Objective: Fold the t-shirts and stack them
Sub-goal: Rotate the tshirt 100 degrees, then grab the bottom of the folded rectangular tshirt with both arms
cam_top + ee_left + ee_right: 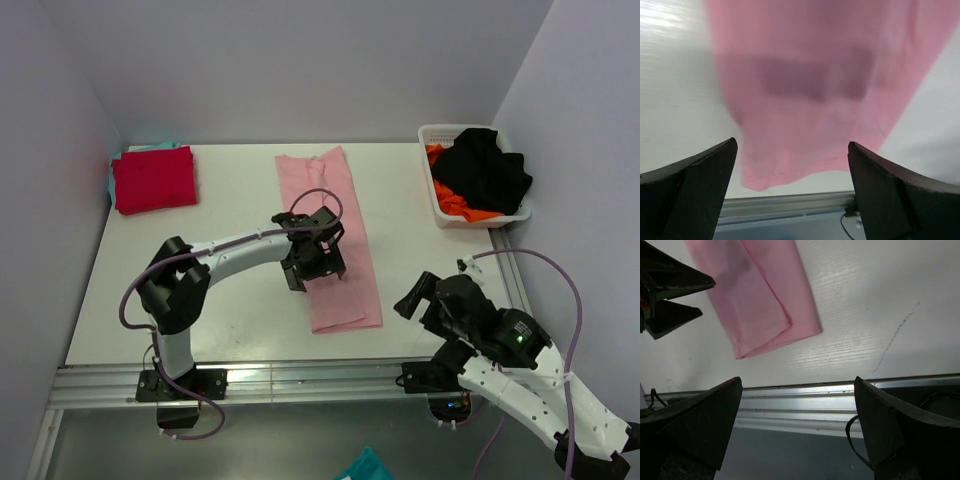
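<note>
The light pink t-shirt (335, 235) lies folded into a long narrow strip down the middle of the table; it also shows in the left wrist view (810, 85) and the right wrist view (757, 295). My left gripper (318, 270) hovers open and empty over its near half. My right gripper (418, 297) is open and empty over the table's near right edge, apart from the cloth. The bright red t-shirt (154, 178) lies folded at the far left, on top of the teal t-shirt (112, 178), of which only an edge shows.
A white basket (438, 205) at the far right holds black and orange cloth. A metal rail (300, 382) runs along the table's near edge. Walls stand close on the left, back and right.
</note>
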`<state>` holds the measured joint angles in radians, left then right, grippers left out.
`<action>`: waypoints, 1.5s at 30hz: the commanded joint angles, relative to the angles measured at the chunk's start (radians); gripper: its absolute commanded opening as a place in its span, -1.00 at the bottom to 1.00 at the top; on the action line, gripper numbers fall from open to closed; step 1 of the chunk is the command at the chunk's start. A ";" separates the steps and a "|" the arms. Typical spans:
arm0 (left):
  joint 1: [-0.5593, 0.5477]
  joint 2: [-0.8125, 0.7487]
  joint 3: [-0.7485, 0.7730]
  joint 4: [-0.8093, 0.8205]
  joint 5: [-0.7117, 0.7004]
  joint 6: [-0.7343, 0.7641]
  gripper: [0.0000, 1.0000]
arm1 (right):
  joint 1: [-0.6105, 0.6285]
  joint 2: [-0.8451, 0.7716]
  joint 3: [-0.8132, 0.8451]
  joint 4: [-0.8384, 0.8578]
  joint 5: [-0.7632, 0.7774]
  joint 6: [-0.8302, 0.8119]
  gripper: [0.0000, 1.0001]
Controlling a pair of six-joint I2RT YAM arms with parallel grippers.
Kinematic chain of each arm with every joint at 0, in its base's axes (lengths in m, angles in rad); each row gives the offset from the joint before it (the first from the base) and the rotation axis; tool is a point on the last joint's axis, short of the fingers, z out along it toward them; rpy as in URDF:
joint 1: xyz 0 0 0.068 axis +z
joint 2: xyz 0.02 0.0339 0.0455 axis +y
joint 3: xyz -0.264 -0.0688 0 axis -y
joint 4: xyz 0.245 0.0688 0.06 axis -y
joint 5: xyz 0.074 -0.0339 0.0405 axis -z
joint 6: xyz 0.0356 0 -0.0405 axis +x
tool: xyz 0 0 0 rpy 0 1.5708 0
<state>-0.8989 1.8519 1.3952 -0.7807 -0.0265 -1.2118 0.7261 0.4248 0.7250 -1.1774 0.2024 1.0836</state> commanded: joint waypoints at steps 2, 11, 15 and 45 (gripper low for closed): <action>0.015 -0.091 0.070 -0.201 -0.179 0.023 0.99 | -0.004 -0.034 -0.013 -0.018 0.023 -0.005 1.00; -0.128 -0.307 -0.149 -0.126 -0.128 -0.156 0.99 | -0.004 0.038 -0.139 0.198 -0.066 -0.067 0.92; -0.248 -0.289 -0.214 -0.057 -0.135 -0.244 0.99 | -0.004 0.171 -0.150 0.309 -0.057 -0.094 0.89; -0.264 -0.157 -0.384 0.182 -0.193 -0.198 0.93 | -0.004 0.637 -0.277 0.645 -0.069 -0.079 0.31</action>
<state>-1.1564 1.6733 1.0042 -0.6369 -0.2134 -1.4345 0.7258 1.0359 0.4641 -0.5961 0.1219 0.9859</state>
